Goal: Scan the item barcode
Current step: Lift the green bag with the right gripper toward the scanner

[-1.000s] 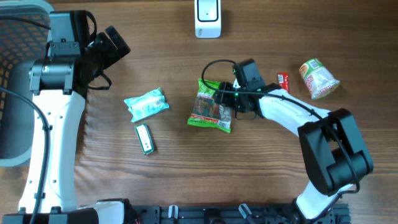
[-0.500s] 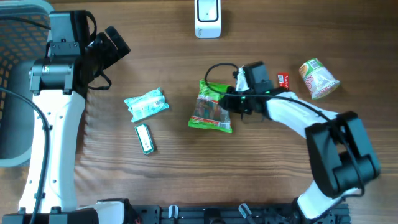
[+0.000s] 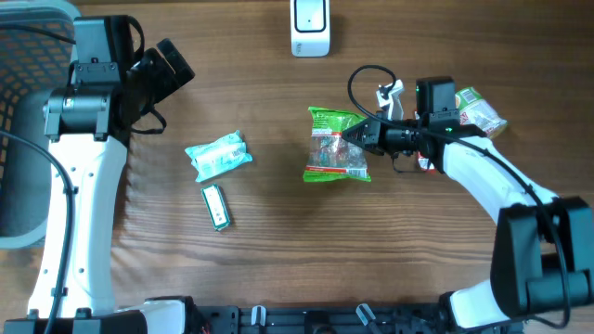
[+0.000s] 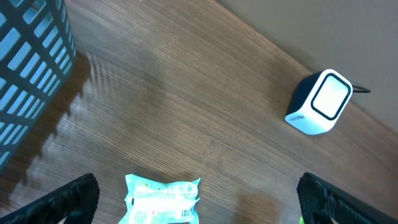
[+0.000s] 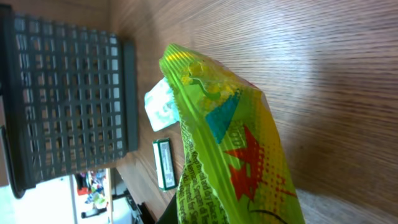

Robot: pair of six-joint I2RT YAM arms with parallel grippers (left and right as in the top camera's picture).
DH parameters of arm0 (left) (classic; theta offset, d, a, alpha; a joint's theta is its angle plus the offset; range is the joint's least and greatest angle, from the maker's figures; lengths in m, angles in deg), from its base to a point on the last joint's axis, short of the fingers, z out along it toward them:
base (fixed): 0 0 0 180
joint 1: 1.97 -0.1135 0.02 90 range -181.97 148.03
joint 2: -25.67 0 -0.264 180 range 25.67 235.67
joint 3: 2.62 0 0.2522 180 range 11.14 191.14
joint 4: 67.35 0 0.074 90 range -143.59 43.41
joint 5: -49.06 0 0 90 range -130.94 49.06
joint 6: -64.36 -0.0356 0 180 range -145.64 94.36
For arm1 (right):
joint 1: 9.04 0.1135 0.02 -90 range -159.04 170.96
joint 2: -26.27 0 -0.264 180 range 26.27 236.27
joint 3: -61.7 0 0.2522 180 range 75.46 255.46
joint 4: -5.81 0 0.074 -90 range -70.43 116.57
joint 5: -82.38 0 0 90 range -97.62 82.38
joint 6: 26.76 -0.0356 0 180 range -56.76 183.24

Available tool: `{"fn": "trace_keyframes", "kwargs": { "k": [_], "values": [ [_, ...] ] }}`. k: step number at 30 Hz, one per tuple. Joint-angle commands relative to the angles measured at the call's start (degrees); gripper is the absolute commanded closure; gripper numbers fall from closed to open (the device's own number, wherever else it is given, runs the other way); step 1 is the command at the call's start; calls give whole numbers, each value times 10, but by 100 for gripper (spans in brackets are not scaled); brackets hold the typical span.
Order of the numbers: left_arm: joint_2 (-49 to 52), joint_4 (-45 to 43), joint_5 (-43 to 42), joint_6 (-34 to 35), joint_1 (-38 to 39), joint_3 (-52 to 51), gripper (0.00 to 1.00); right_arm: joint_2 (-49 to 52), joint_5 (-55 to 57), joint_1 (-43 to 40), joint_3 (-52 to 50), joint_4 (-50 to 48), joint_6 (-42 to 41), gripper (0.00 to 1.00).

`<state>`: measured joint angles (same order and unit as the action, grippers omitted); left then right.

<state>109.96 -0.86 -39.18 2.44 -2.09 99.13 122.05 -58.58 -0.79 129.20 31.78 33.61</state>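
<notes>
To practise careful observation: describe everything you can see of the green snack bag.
The green snack bag is a glossy, crinkled plastic packet, green with red and yellow print and a clear window showing mixed contents. A white label sits near its lower edge. The right claw is shut on its right edge; it seems raised off the wooden table.

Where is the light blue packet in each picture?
Overhead: light blue packet left of centre.
Left wrist: packet at the bottom edge, left of middle.
Right wrist: packet peeking from behind the green bag, left of centre.
Shared landmark: the basket, at the left in all three.
</notes>
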Motion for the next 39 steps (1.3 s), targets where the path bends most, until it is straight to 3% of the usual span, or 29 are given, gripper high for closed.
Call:
{"fn": "trace_keyframes", "kwargs": {
  "k": [1, 13, 23, 33, 36, 39],
  "values": [
    [-10, -1, -2, -11, -3, 9, 0, -70, -14, 2, 2, 6, 19, 96],
    [-10, -1, -2, -11, -3, 9, 0, -172, -15, 0, 2, 47, -234, 96],
    [-10, -1, -2, -11, -3, 9, 0, -331, 3, 0, 2, 85, -345, 96],
    [-10, -1, -2, -11, -3, 9, 0, -351, 9, 0, 1, 121, -362, 96],
    [-10, -1, -2, -11, -3, 9, 0, -352, 34, 0, 1, 121, -335, 96],
    [-10, -1, -2, -11, -3, 9, 0, -351, 67, 7, 1, 116, -237, 96]
  ]
}}
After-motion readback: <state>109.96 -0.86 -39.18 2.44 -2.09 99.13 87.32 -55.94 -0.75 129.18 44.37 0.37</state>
